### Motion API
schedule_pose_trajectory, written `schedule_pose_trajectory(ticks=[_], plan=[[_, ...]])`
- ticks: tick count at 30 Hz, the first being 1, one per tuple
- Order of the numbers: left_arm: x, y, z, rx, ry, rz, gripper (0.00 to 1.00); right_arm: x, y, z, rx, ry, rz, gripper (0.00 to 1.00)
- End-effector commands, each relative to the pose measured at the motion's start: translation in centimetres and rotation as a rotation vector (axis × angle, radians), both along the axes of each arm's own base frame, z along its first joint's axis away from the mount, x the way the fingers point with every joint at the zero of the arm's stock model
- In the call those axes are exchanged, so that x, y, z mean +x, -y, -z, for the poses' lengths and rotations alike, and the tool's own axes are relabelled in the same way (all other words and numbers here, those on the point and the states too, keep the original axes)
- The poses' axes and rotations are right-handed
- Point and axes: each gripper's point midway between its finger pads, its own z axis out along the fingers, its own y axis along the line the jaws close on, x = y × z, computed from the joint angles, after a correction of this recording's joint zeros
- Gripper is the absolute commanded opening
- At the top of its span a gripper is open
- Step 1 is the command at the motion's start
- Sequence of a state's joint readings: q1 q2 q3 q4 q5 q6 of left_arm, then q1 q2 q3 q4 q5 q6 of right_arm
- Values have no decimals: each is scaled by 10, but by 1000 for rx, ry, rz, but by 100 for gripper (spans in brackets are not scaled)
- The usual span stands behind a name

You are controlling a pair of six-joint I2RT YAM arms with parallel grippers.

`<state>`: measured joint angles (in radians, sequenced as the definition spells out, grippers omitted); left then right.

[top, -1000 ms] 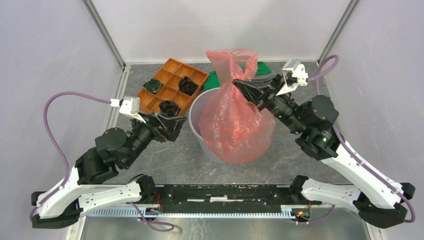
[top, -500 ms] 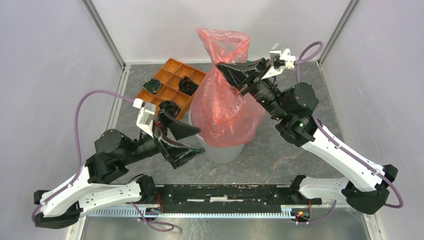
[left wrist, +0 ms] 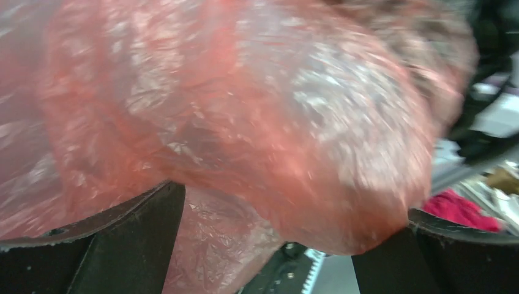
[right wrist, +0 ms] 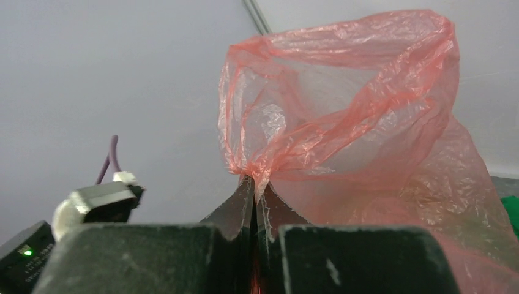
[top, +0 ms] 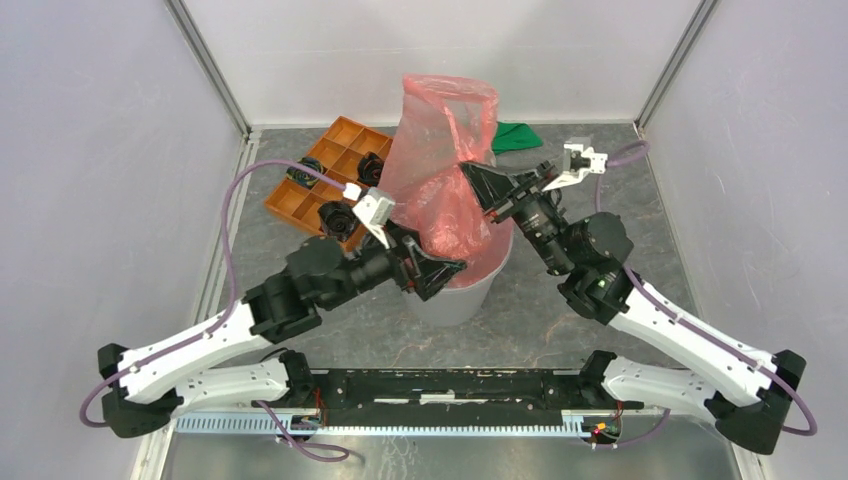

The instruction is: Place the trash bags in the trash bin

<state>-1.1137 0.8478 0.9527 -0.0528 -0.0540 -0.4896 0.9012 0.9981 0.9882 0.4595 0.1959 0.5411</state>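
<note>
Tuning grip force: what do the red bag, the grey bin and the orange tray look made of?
Trash bag: thin plastic film, glossy and translucent; fine crinkles, the wall shows through it.
Bin: likely moulded plastic, greyish with a dull sheen; smooth, even wall.
Orange tray: rigid, probably plastic, matte; thin straight dividers.

You have nothing to read here. No lettering, label, brand mark, number or sign can be made out on anything, in the top view or from either wrist camera, except some small white lettering on the black gripper housing, too small to read.
</note>
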Motion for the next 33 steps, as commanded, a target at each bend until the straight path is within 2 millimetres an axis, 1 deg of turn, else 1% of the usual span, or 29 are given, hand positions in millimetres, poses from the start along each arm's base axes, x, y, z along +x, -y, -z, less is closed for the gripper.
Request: schedule_pose_trajectory(ticks=[1,4,6,7,8,9,10,11,12,14,15,16,17,19,20,21,23,25,27,28,30,31,33], plan=[[44,-5,27,111,-56,-236,100,-3,23,-4,-12,47,77,3],[54,-8,52,239,-82,-293,100,-4,14,15,-173,113,65,1],[48,-10,56,254,-68,-260,100,-1,7,22,-284,121,46,1],[41,-10,51,238,-52,-223,100,0,3,19,-331,131,29,0],[33,-10,46,224,-33,-174,100,-1,-1,22,-388,133,2,0],[23,-11,38,209,-8,-124,100,-4,-6,20,-439,157,-30,0],[13,-14,30,198,16,-77,100,-8,-9,23,-489,168,-68,0],[3,-18,22,192,40,-34,100,-14,-12,21,-523,197,-102,0],[-4,-24,19,197,55,-6,100,-18,-12,24,-559,207,-129,0],[-13,-36,16,222,74,16,100,-30,-12,19,-596,258,-186,0],[-16,-44,13,230,79,13,100,-34,-12,20,-618,272,-213,0],[-15,-50,14,248,76,-6,100,-38,-11,20,-631,285,-230,0],[-12,-60,13,255,72,-43,100,-42,-11,21,-643,304,-252,0],[7,-83,12,265,28,-209,100,-46,-9,26,-675,328,-270,0],[21,-101,15,280,-1,-334,100,-50,-7,27,-687,344,-284,0],[27,-109,12,277,-14,-392,100,-54,-7,28,-692,358,-300,0],[41,-125,13,375,-10,-509,100,-67,-6,31,-679,395,-344,0],[59,-150,17,544,0,-670,100,-81,-8,34,-650,427,-407,0],[72,-157,8,622,30,-746,100,-92,-11,40,-638,440,-471,0],[77,-157,2,617,34,-758,100,-94,-12,41,-635,439,-481,0],[89,-162,-10,587,40,-772,100,-92,-11,46,-632,420,-474,0],[96,-167,-14,567,34,-782,99,-89,-11,48,-620,379,-467,0],[115,-175,-12,548,8,-781,98,-86,-13,52,-606,328,-468,1]])
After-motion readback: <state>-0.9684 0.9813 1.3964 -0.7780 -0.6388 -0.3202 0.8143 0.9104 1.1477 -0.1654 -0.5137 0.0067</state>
